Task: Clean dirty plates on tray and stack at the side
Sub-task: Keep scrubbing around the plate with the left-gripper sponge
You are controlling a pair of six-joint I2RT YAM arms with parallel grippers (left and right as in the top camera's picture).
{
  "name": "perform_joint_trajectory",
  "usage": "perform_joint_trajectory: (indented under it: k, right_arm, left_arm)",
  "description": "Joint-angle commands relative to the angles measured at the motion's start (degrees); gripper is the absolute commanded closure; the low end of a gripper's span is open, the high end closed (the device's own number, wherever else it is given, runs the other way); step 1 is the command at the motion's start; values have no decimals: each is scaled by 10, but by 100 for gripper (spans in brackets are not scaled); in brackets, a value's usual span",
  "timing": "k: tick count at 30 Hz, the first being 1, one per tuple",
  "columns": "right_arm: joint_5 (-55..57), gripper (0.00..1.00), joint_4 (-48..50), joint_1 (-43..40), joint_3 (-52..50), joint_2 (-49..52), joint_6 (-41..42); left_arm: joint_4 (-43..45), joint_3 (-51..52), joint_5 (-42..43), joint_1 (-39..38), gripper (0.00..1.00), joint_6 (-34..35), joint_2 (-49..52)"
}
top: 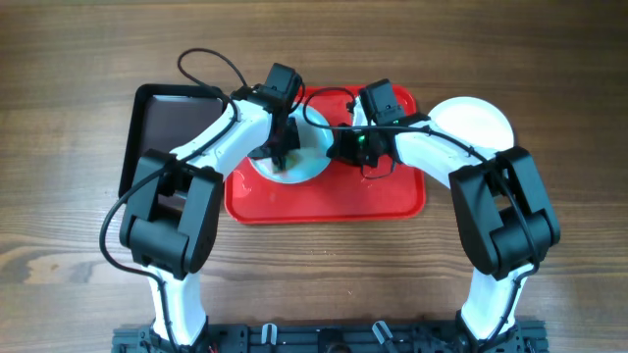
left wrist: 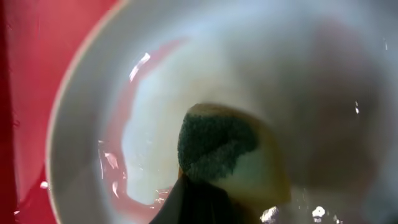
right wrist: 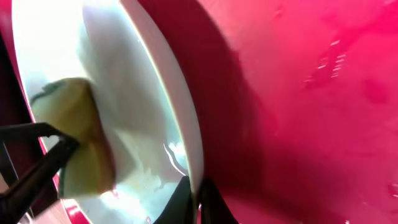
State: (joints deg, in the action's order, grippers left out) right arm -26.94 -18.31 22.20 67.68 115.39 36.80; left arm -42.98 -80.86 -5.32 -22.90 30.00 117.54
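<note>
Now the left fingers (left wrist: 194,204) were clamped tight on a yellow-green sponge (left wrist: 231,155), pressing it into the plate (top: 306,167) on the red tray (top: 329,201). The right fingers (right wrist: 214,211) were closed on that plate's rim. A second plate (top: 478,118) sat on the desk (top: 69,216), just beside the tray's right end.

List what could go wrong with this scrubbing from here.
1. The right gripper pinches only the rim of the plate; pressure from the sponge could twist it loose onto the tray.
2. The red streaks beside the sponge may be missed, so the plate could get stacked dirty.
3. The left gripper works close to the right one; they could bump.
</note>
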Motion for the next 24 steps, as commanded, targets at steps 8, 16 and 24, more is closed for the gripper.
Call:
perform_joint_trajectory:
  k: [8, 16, 24]
  right_arm:
    - [77, 96, -14, -16, -10, 24, 22]
    - [76, 96, -14, -17, -10, 24, 22]
    - [76, 96, -15, -16, -10, 24, 21]
  left_arm:
    - [-172, -13, -131, 13, 96, 350, 30]
    - [-217, -8, -45, -32, 96, 427, 32]
    - [-164, -8, 9, -90, 96, 407, 32]
